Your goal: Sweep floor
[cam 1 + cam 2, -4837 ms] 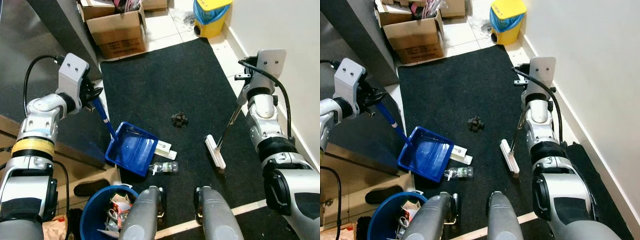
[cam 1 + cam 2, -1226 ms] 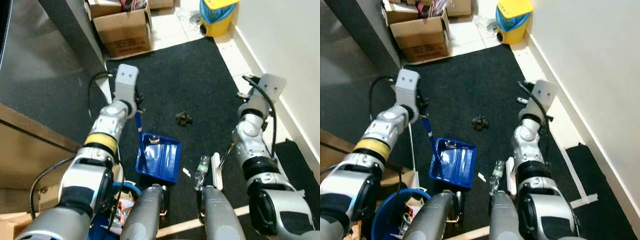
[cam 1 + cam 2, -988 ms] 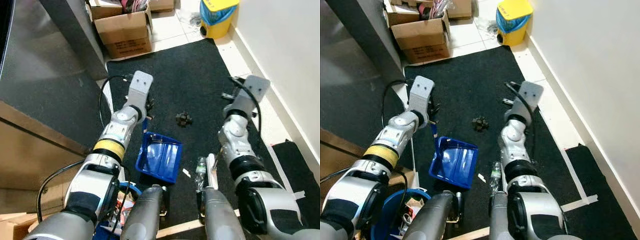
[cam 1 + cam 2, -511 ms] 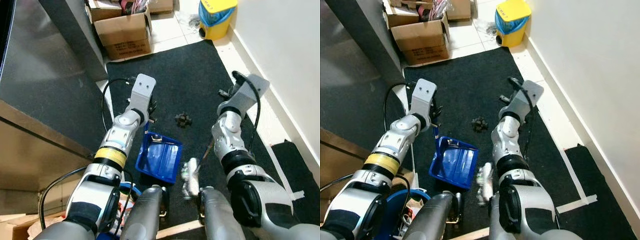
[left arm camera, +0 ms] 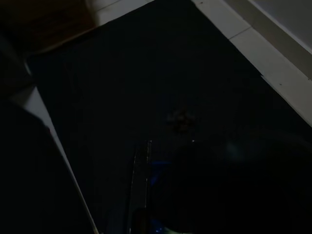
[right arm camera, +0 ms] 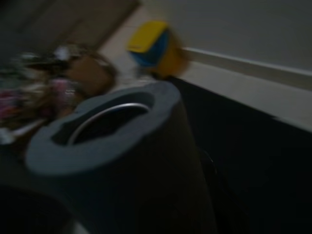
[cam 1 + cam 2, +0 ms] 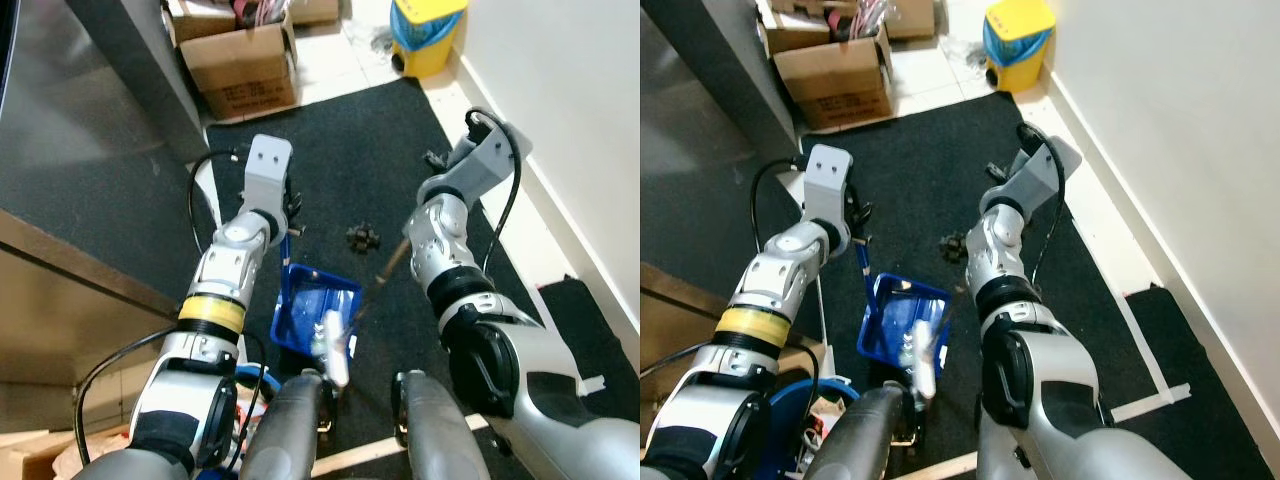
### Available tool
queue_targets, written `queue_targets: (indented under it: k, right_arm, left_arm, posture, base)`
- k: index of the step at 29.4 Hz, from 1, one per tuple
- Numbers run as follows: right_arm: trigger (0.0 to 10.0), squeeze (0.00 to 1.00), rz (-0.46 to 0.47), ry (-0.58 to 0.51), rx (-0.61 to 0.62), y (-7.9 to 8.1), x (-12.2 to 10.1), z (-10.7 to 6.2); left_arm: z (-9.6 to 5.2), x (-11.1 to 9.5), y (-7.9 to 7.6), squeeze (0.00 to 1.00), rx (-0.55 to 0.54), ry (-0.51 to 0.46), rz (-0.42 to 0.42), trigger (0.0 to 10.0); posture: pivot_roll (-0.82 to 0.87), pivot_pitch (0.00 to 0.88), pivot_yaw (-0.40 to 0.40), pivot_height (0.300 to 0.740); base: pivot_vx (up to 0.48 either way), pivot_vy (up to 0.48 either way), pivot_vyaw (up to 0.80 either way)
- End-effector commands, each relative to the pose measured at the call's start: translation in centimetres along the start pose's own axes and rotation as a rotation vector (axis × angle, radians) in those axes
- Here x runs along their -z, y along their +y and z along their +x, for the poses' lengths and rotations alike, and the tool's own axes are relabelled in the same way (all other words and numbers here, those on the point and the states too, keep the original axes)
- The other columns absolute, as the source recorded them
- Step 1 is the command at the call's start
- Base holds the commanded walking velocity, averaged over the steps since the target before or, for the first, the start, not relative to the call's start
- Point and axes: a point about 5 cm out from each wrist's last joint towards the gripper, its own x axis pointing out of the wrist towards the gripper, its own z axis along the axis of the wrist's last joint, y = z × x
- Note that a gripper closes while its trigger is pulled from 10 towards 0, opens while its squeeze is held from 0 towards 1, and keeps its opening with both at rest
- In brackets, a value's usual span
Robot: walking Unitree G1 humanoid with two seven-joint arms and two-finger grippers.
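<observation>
On black carpet (image 7: 330, 170), left tool (image 7: 287, 225) holds blue plastic dustpan (image 7: 315, 318).

My left wrist feed is nearly black. The broom head (image 7: 334, 346) is a blur over the dustpan (image 7: 312, 318), and I can't read either gripper's fingers.

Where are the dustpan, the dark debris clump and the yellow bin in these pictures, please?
dustpan (image 7: 316, 312), left eye view, on its blue tray.
debris clump (image 7: 361, 238), left eye view, on its middle, on the black mat.
yellow bin (image 7: 1017, 27), right eye view, on its yellow lid.
</observation>
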Motion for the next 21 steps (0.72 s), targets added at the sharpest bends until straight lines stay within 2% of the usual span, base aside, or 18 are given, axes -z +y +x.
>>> queue_targets:
  k: [1, 4, 8, 11, 13, 16, 21]
  right_arm:
    - [10.0, 0.00, 0.132, 0.076, -0.052, 2.0, 1.9, -1.0]
    - [10.0, 0.00, 0.097, 0.031, -0.094, 2.0, 0.6, -0.4]
    - [10.0, 0.00, 0.077, 0.006, -0.099, 1.5, -0.1, 0.0]
    - [10.0, 0.00, 0.062, -0.021, -0.114, 1.2, -0.8, 0.4]
    - [10.0, 0.00, 0.030, -0.064, -0.144, 1.0, -1.8, 0.6]
    - [10.0, 0.00, -0.048, -0.164, -0.212, 1.2, -3.9, 1.1]
    - [10.0, 0.00, -0.137, -0.259, -0.267, 1.3, -5.8, 1.2]
  left_arm:
    - [-0.5, 0.3, -1.0, 0.00, 0.131, -0.016, -0.170, 10.0]
    - [-1.7, -0.5, -0.5, 0.00, 0.180, -0.035, -0.145, 10.0]
    - [-2.1, -1.0, -0.2, 0.00, 0.182, -0.045, -0.152, 10.0]
    - [-2.3, -1.7, 0.4, 0.00, 0.165, -0.067, -0.174, 10.0]
    - [-2.6, -2.5, 1.5, 0.00, 0.139, -0.089, -0.188, 10.0]
    - [-3.3, -3.0, 3.7, 0.00, 0.081, -0.083, -0.098, 10.0]
    - [-3.8, -2.8, 4.8, 0.00, 0.057, -0.055, -0.019, 10.0]
  posture:
    - [0.04, 0.181, 0.042, 0.740]
    - [0.04, 0.180, 0.043, 0.740]
    - [0.03, 0.176, 0.048, 0.740]
    - [0.03, 0.176, 0.052, 0.740]
    - [0.03, 0.176, 0.056, 0.740]
    - [0.03, 0.178, 0.063, 0.740]
    - [0.03, 0.178, 0.067, 0.740]
  base:
    - [0.000, 0.000, 0.00]
    - [0.000, 0.000, 0.00]
    - [0.000, 0.000, 0.00]
    - [0.000, 0.000, 0.00]
    - [0.000, 0.000, 0.00]
    - [0.000, 0.000, 0.00]
    - [0.000, 0.000, 0.00]
